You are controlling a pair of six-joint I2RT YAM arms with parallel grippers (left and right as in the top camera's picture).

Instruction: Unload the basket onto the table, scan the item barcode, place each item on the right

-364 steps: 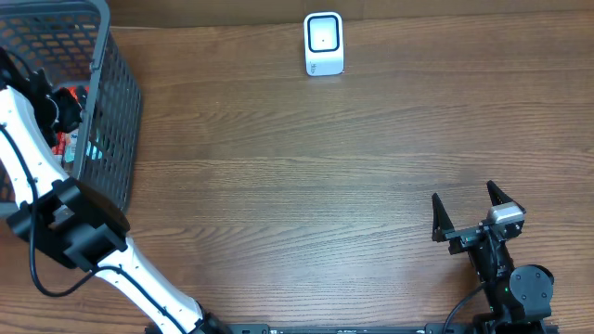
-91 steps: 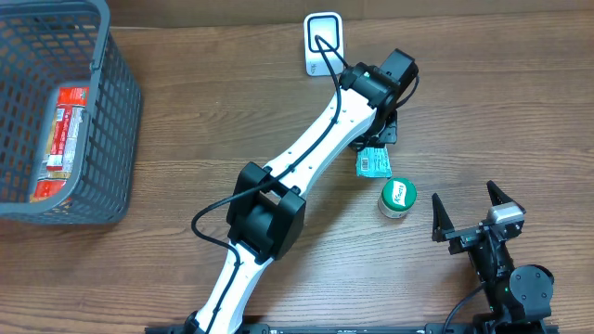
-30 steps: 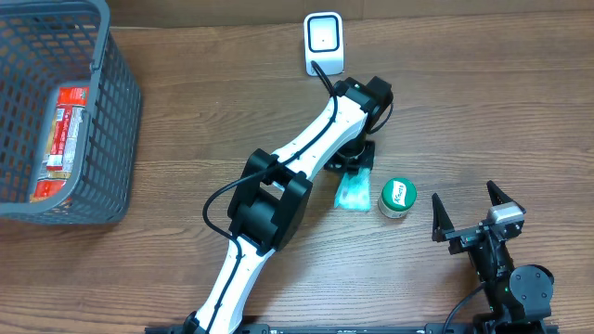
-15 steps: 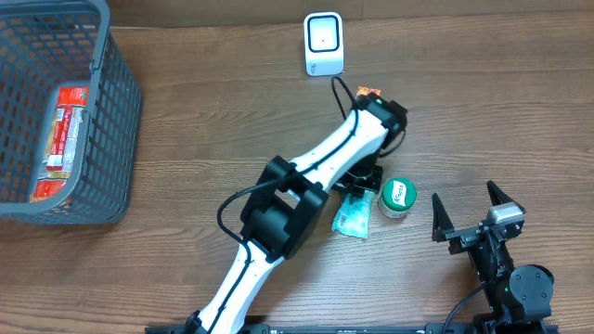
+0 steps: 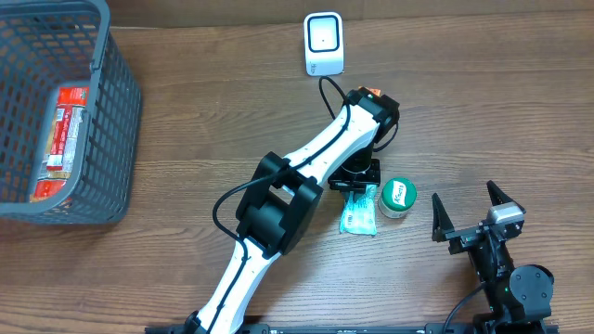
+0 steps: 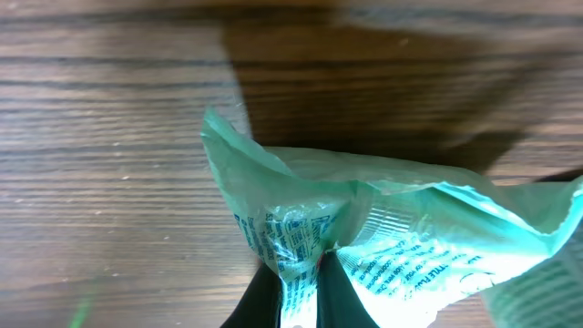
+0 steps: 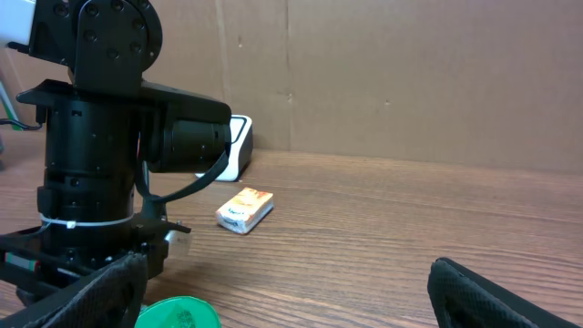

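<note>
Though held, pouch (image 5: 358, 215) (green) nearer jar (image 5: 397, 198).

A brown wood-grain table (image 5: 213, 130) carries a grey plastic mesh basket (image 5: 116, 111) at its far left corner and a small white box-shaped scanner (image 5: 323, 43) at the far middle; a small orange-and-cream packet (image 7: 244, 210) lies near the scanner. Right of centre stands a round green-lidded tub (image 5: 397, 198); a crumpled mint-green plastic pouch (image 5: 357, 213) is just left of it, though whether it rests on the wood cannot be told.
</note>
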